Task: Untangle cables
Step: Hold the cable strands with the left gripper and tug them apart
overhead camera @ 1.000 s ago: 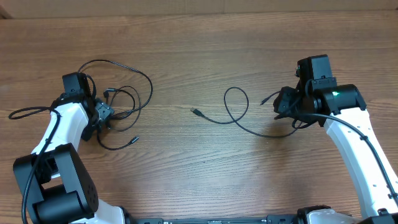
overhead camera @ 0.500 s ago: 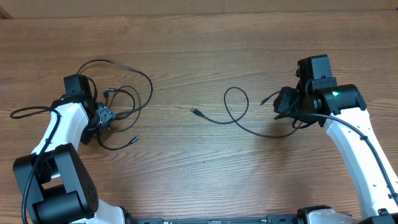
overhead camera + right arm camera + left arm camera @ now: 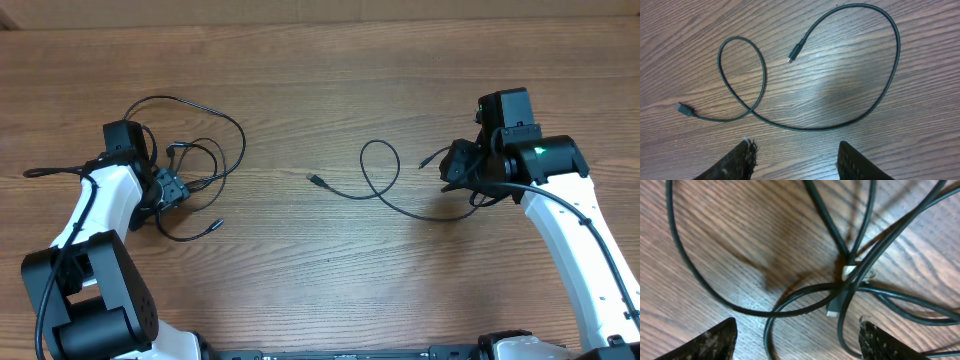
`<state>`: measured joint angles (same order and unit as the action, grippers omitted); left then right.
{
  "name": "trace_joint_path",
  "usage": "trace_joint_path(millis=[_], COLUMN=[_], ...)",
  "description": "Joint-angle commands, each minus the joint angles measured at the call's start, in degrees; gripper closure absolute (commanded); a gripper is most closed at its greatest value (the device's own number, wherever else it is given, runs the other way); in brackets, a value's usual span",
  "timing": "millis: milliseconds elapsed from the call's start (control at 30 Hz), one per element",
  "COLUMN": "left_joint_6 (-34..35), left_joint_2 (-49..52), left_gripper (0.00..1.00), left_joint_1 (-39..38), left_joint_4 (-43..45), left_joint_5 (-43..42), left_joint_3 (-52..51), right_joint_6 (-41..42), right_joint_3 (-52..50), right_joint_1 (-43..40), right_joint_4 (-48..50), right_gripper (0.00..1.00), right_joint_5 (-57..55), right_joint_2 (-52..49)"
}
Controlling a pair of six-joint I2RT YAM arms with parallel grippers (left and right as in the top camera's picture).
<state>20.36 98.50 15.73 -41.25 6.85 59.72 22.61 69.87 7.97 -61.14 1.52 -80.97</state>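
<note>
The left claw (image 3: 797,327) stands wide open just above the wood table (image 3: 715,240) and grips nothing. Thin black tangled cables (image 3: 847,280) cross just ahead of it, toward 1 o'clock in its wrist view, and a small plug end (image 3: 834,307) lies in the crossing. From overhead, the tangle spreads out from this claw between 1 and 3 o'clock in loose loops, with one free end lying toward 4 o'clock.

The right claw (image 3: 796,150) is partly open and empty. Ahead of it, at 12 o'clock in its wrist view, lies a single cable (image 3: 810,129). It is thin and black, has a plug at each end, and is curved into a small loop and a wider arc. From overhead, its long axis runs from 9 to 3 o'clock across the middle of the table, well apart from the tangle.
</note>
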Motion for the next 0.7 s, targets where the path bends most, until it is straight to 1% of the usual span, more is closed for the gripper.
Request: trace_joint_path(millis=[0,133,233,300,367,467,567,667], left_joint_6=[-0.4,0.0,1.7,6.6,9.6,8.7,4.3,1.9], left_joint_2=[0.6,0.6,0.6,0.6,0.6,0.6,0.5,0.0], left_gripper=[0.25,0.28,0.29,0.28,0.28,0.27,0.28,0.27], left_joint_1=[0.0,0.0,0.0,0.0,0.0,0.0,-0.1,-0.1], left_joint_4=[-1.0,-1.6,-2.1,-3.7,-4.5,-2.6,-0.7,1.1], left_joint_5=[3.8,7.5,12.8,17.6,18.3,14.4,6.5,-0.2], left_joint_3=[0.7,0.8,0.8,0.9,0.9,0.9,1.4,2.7], right_joint_6=[-0.2,-0.2,-0.2,-0.2,-0.2,-0.2,-0.2,-0.2], right_joint_3=[1.0,1.0,1.0,1.0,1.0,1.0,1.0,1.0], right_joint_1=[-0.1,-0.1,-0.1,-0.1,-0.1,-0.1,-0.1,-0.1], right_joint_4=[0.2,0.2,0.2,0.2,0.2,0.2,0.2,0.2], right_gripper=[0.49,0.49,0.49,0.49,0.49,0.49,0.49,0.49], right_joint_5=[0.1,0.1,0.1,0.1,0.1,0.1,0.1,0.1], right_joint_2=[-0.1,-0.1,-0.1,-0.1,-0.1,-0.1,-0.1,-0.1])
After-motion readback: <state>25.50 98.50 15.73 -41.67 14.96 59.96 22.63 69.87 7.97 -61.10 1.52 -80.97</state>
